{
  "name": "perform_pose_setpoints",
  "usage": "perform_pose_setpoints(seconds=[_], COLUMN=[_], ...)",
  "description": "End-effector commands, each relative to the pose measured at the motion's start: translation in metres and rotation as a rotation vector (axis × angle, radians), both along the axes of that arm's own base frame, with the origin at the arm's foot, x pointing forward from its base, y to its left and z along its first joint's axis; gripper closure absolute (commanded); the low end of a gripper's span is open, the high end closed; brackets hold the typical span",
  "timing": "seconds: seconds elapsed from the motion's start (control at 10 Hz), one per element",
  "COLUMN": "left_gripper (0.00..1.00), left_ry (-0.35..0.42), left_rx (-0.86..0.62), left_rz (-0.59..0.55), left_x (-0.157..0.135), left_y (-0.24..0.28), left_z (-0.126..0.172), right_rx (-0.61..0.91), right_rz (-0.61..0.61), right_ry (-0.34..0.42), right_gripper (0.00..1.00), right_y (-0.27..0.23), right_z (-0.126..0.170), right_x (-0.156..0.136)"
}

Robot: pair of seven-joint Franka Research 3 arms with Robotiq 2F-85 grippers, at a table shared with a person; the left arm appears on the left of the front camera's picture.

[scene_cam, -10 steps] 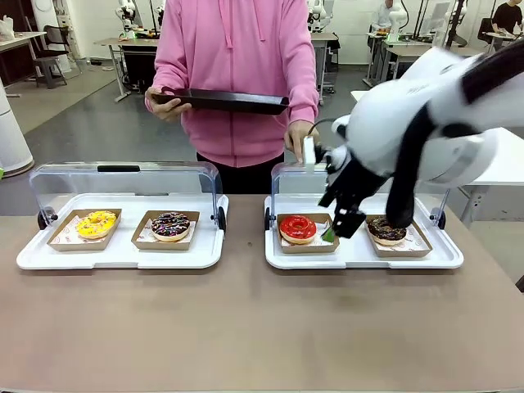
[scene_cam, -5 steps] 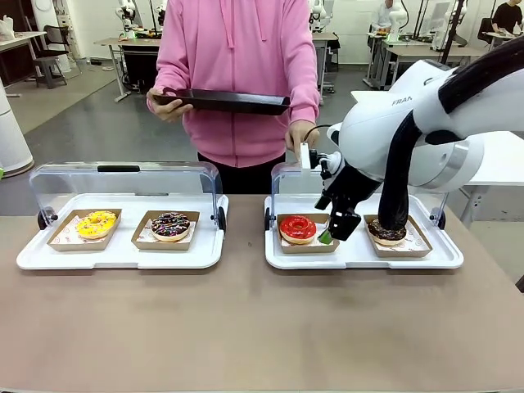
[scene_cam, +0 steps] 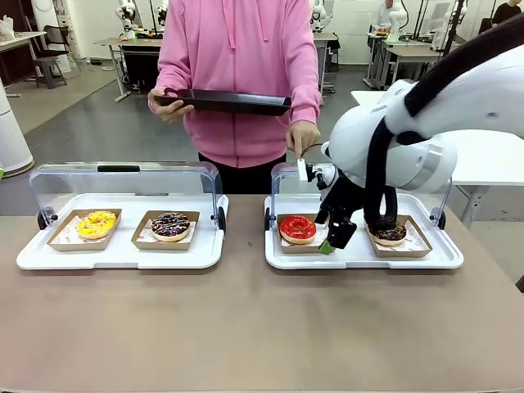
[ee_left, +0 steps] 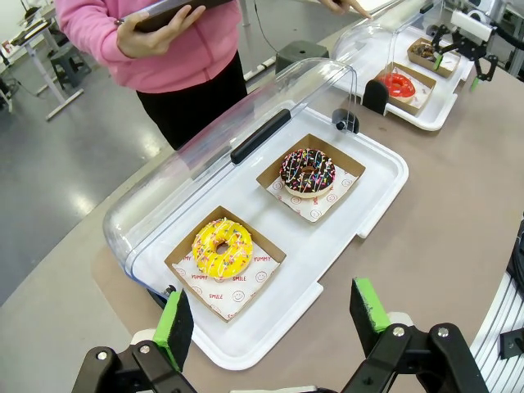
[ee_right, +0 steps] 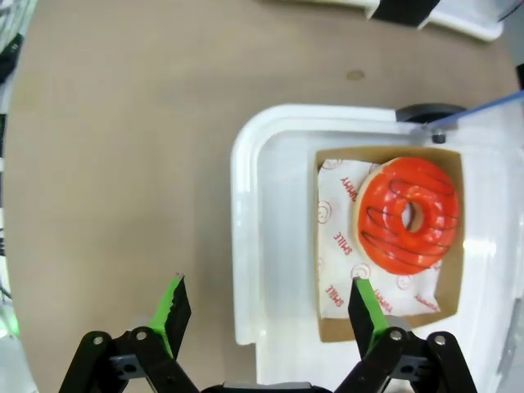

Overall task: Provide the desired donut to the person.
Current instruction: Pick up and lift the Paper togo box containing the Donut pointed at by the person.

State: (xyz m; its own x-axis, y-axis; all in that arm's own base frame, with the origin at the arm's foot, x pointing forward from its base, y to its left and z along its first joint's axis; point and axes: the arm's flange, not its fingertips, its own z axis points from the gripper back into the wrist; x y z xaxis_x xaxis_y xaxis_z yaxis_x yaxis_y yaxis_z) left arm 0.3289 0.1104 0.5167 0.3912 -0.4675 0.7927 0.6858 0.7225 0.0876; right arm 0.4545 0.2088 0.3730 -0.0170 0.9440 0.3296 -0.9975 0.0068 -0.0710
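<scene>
Approach to the red donut (ee_right: 407, 214) is the step in hand, I judge. My right claw (ee_right: 268, 304) hangs spread and empty over the white tray's (ee_right: 243, 246) rim. The donut sits in its cardboard holder (ee_right: 385, 151) at two o'clock from my claw. Next I must centre over it and lower. The person (scene_cam: 237, 74) stands at twelve o'clock with a dark tray (scene_cam: 225, 101).

Side by side on table (scene_cam: 246, 327): left tray (scene_cam: 115, 259) with two donuts (scene_cam: 97, 223), right tray (scene_cam: 385, 260) with two more. Behind table, person (scene_cam: 237, 82). Over right tray's front rim, right gripper (scene_cam: 333, 239).
</scene>
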Motion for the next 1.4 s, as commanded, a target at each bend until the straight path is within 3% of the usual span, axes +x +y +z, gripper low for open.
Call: perform_pose_setpoints(seconds=[0.0,0.9,1.0,1.1,1.2,1.3], left_gripper=[0.0,0.0,0.0,0.0,0.0,0.0], left_ry=[-0.001,-0.001,-0.001,-0.001,-0.001,-0.001], left_rx=[-0.011,-0.011,-0.011,-0.011,-0.011,-0.011], left_rz=[-0.004,-0.004,-0.004,-0.004,-0.004,-0.004], left_x=[0.0,0.0,0.0,0.0,0.0,0.0], left_y=[0.001,0.001,0.001,0.001,0.001,0.001], left_z=[-0.001,-0.001,-0.001,-0.001,-0.001,-0.001], right_rx=[-0.057,-0.159,-0.187,-0.186,-0.194,-0.21], right_rz=[0.006,-0.08,-0.128,-0.11,-0.111,-0.113], right_ry=[0.003,-0.013,-0.016,-0.016,-0.034,-0.038], right_gripper=[0.0,0.0,0.07,0.54,0.62,1.0], right_y=[0.005,-0.003,-0.002,-0.001,-0.002,0.0], right_z=[-0.007,-0.039,-0.04,-0.041,-0.041,-0.043], right_x=[0.021,0.048,0.051,0.05,0.049,0.05])
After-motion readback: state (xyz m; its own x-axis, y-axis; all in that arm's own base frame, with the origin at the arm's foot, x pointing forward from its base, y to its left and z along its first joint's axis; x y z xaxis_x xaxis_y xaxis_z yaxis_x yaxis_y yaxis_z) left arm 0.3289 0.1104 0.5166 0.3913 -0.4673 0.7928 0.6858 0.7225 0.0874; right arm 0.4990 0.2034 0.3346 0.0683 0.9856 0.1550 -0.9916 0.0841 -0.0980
